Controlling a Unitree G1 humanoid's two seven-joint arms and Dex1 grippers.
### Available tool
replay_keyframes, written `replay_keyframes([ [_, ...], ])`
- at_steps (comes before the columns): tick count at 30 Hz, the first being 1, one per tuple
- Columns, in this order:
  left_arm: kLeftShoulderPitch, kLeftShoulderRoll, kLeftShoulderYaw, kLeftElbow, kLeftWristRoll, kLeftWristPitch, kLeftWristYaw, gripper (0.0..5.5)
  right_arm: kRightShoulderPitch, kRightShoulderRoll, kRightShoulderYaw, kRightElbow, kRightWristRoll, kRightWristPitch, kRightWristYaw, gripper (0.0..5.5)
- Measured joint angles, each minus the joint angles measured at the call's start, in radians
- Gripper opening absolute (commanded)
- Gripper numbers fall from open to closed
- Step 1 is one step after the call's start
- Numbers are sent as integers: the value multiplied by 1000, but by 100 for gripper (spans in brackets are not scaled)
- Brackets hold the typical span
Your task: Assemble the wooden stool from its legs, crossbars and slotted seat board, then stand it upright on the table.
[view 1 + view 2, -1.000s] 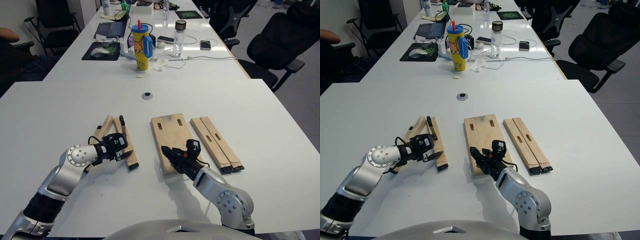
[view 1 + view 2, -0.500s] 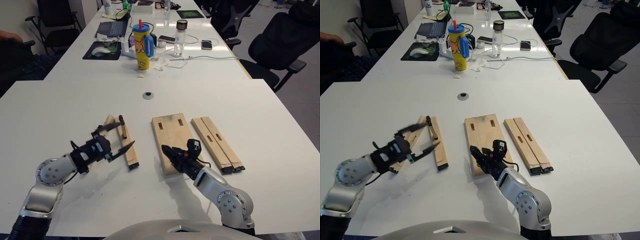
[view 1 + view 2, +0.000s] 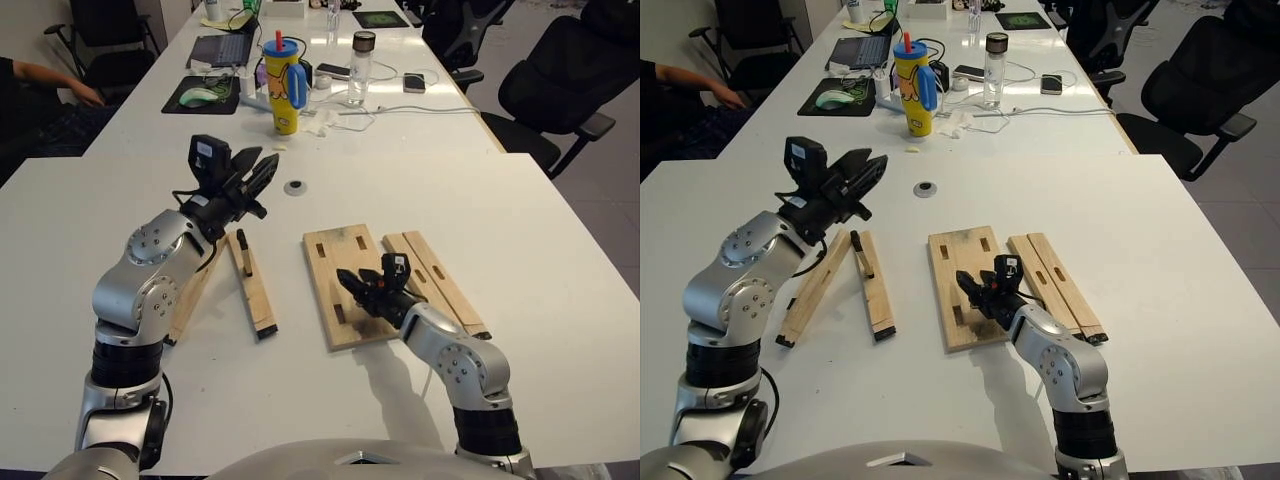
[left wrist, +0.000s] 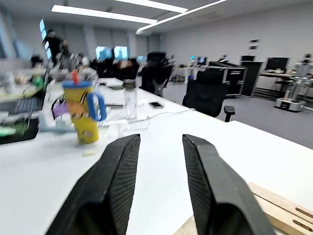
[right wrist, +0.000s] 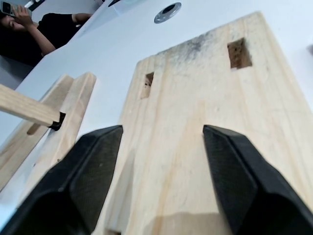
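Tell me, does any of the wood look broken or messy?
Nothing looks broken. The two legs on the left lie splayed in a V, while the pair on the right lies neatly side by side.

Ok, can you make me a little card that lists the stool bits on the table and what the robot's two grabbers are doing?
Seat board: lying flat on the white table, slots facing up
Left gripper: raised above the table, open, holding nothing
Right gripper: open, low over the seat board, holding nothing
Left wooden pieces: long, lying flat, left of the seat board
Right slotted pieces: two, side by side, right of the seat board
Stool: not put together yet
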Motion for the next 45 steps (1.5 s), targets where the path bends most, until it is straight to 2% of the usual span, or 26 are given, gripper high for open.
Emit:
replay_keyframes([
  [5, -71, -49, 68, -54, -102, 46, 46, 164, 0, 8, 7, 24, -19, -28, 15, 307],
  [8, -67, -42, 64, -112, -99, 30, 21, 164, -1, 10, 11, 37, -24, -45, 23, 307],
  [10, 1, 10, 19, -150, -7, -8, 0, 164, -3, 10, 20, 43, -38, -55, 24, 307],
  [13, 192, 121, -107, -105, 150, 63, 19, 164, -3, 11, 31, 43, -56, -64, 24, 307],
  [16, 334, 143, -165, -19, 231, 124, 35, 164, 1, 17, 34, 38, -61, -64, 15, 307],
  [23, 143, 47, -145, 6, 254, 76, 24, 164, 8, 40, 50, 31, -80, -64, 13, 307],
  [27, 135, 28, -140, -27, 256, 48, -4, 164, 11, 47, 48, 34, -86, -69, 16, 307],
  [35, 97, -19, -57, -28, 294, -98, 12, 164, 11, 56, 47, 41, -93, -78, 28, 307],
  [45, -15, -76, -2, -29, 285, -137, 36, 164, 26, 66, 48, 41, -99, -90, 31, 307],
])
